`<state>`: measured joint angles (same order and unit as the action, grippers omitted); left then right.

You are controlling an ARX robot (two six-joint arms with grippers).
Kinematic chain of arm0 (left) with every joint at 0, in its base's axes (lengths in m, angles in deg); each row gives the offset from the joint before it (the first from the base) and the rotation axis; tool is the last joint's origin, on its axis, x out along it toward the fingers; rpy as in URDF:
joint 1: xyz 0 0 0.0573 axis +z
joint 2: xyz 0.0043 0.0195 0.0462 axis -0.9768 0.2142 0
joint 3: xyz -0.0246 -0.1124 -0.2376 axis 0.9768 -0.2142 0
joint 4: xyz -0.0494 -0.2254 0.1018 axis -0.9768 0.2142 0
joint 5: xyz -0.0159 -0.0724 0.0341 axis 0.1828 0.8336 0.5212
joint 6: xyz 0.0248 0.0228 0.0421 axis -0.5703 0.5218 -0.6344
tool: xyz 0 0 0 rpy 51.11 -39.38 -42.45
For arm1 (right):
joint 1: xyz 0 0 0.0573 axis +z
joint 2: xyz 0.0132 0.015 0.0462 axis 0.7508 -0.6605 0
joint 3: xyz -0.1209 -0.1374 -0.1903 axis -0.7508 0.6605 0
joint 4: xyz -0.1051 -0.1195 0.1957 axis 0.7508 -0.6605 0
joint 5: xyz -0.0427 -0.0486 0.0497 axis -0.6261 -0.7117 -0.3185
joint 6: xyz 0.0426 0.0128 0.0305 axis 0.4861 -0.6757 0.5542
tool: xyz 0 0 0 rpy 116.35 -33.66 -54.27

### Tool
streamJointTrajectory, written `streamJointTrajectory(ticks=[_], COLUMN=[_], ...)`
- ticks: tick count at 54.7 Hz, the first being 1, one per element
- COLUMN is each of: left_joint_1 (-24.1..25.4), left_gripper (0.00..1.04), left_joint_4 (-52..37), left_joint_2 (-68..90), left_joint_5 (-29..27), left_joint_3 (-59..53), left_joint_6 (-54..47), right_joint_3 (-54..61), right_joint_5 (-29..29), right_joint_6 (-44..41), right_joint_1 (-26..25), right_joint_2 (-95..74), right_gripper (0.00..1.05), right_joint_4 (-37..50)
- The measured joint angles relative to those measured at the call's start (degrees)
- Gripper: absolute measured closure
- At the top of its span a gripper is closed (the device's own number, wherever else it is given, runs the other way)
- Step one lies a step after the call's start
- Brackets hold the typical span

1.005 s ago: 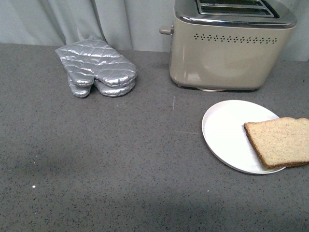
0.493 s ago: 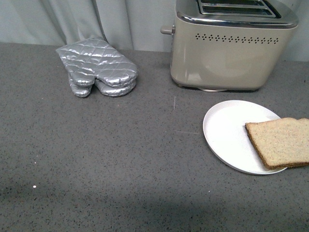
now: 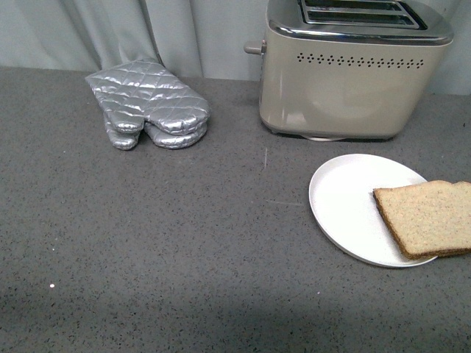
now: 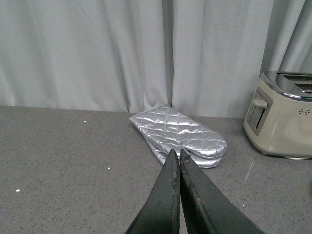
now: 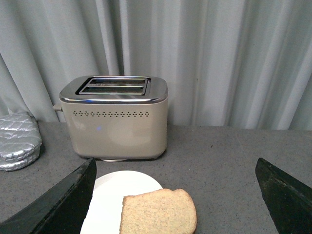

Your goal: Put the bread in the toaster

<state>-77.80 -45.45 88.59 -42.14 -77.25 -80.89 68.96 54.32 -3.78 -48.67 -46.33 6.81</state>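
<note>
The bread [image 3: 428, 218], a light brown slice with a darker crust, lies flat on the right part of a round white plate [image 3: 346, 202] and overhangs its edge. It also shows in the right wrist view [image 5: 158, 212]. The beige toaster [image 3: 353, 81] with a chrome top and two empty slots stands upright behind the plate; it shows too in the right wrist view [image 5: 116, 122] and at the edge of the left wrist view [image 4: 282, 122]. My right gripper [image 5: 175, 192] is open, its fingers wide apart on either side of the bread and above it. My left gripper [image 4: 176, 155] is shut and empty, pointing toward the oven mitt.
A silver quilted oven mitt [image 3: 147, 103] lies at the back left of the grey countertop [image 3: 162, 243]; it shows in the left wrist view [image 4: 180, 134] and the right wrist view [image 5: 17, 141]. A pale curtain [image 3: 110, 29] hangs behind the counter. Neither arm shows in the front view.
The front view has shifted very slightly; the plate, bread, toaster and mitt lie as before.
</note>
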Motion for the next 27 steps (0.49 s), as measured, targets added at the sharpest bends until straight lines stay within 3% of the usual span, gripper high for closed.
streamJointTrajectory(ticks=[27], left_joint_1=[0.0], left_gripper=[1.01], left_joint_4=[11.1], left_joint_2=[-11.3], left_joint_5=[0.0], left_joint_3=[0.0], left_joint_6=[0.0], right_joint_3=[0.0], right_joint_5=[0.0], right_joint_6=[0.0], right_joint_1=[0.0], right_joint_2=[0.0], right_gripper=[0.1], right_joint_4=[0.0])
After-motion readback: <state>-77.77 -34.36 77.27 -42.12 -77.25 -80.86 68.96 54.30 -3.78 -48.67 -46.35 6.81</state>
